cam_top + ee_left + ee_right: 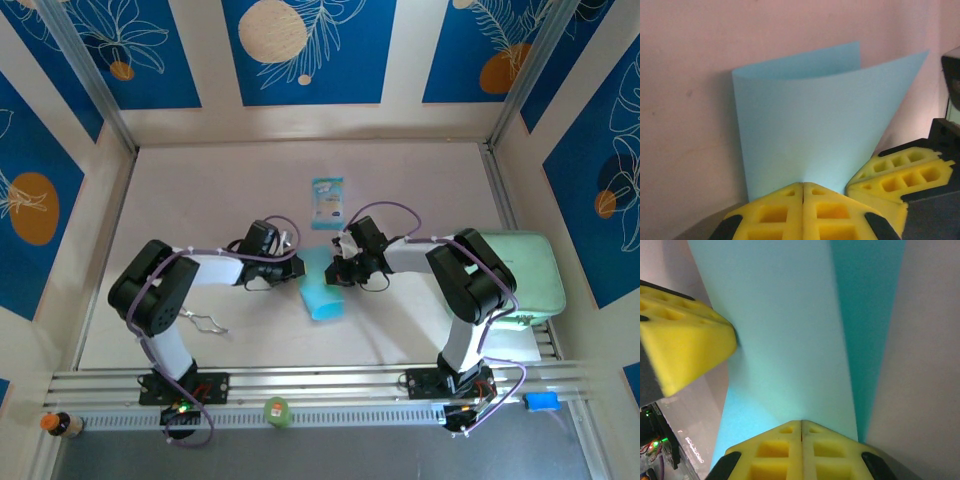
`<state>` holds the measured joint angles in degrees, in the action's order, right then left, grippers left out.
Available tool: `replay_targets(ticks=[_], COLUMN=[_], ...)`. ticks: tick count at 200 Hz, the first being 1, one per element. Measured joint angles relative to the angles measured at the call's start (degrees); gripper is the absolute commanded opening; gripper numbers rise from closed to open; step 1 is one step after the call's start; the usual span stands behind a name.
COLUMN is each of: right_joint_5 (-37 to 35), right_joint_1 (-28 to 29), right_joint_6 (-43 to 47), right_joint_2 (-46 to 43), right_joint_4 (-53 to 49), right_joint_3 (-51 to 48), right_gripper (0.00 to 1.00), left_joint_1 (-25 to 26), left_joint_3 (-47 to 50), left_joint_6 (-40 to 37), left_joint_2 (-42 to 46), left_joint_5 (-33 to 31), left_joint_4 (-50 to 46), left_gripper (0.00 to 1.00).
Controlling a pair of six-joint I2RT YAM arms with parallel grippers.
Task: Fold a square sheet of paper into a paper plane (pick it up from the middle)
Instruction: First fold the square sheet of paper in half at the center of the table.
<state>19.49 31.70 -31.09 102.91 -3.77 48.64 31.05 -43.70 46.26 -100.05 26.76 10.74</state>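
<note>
While both arms reach inward over the table [200,200], the top view puts the paper [323,295] at the middle between them. It is a doubled, bowed sheet whose long axis runs toward the near edge, drifting slightly right. The left gripper [299,268] and the right gripper [334,268] are at its left and right sides, part-way along, close together, so neither arm is clearly nearer. The packet [327,202] lies apart, further back. Whether the paper's free end rests on the table cannot be told.

From the left wrist, the left gripper [803,186] is clenched on the sheet's near edge. The paper [815,125] stands away from it in two layers, joined by a soft, uncreased bend on the left and gaping on the right, where the corners do not match. The right gripper [852,186] sits just beside it at the lower right.

From the right wrist, the right gripper [801,424] likewise pinches the paper [785,330], which runs straight ahead with a shaded layer behind it. A finger [687,347] of the left gripper touches the sheet's left edge.

The next move likely turns on that bend. It runs lengthwise ahead of both pinches, so the loose edges would need lining up before any crease is pressed.
</note>
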Motion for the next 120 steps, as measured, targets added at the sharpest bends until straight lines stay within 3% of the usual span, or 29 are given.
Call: replay_targets(ticks=[120], right_joint_5=[0.0], right_joint_1=[0.0], right_joint_6=[0.0], right_joint_2=[0.0], right_joint_4=[0.0], right_joint_3=[0.0], right_gripper=[0.0], left_joint_1=[-2.9], left_joint_3=[-1.7], left_joint_6=[-1.6], left_joint_2=[-2.9], left_joint_5=[1.5], left_joint_4=[-0.5], left_gripper=[0.0])
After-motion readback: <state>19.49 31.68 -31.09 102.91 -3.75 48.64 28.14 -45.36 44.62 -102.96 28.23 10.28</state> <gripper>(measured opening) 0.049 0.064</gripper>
